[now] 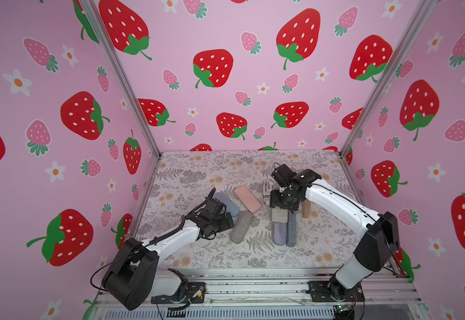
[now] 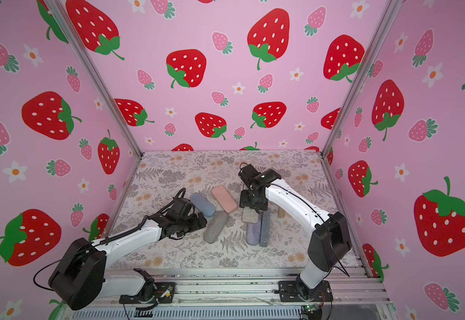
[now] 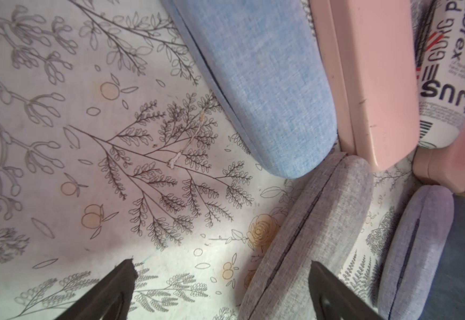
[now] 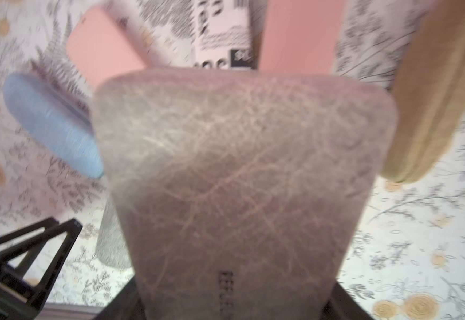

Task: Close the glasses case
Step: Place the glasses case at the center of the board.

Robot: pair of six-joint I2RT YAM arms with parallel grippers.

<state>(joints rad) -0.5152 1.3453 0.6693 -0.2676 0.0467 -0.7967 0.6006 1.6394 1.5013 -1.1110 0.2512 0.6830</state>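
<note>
Left of the desk's (image 1: 198, 257) centre, the left end effector (image 3: 223, 267) gapes released beside a grey oblong fabric case (image 1: 241, 227). A pale blue fabric case (image 1: 227, 203) and a pink hard case (image 1: 247, 198) lie nearer the far edge. Right of centre, the mottled grey-brown leather-look glasses case (image 4: 239, 166) (overlapping a lavender fabric case (image 1: 278, 235)) is clenched in the right end effector (image 1: 284, 206), above the desk.

Bright, even light; right wrist view blurred.

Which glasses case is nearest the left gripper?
The grey case, just ahead of the left gripper; the blue case, pink case and lilac case lie farther off.
</note>
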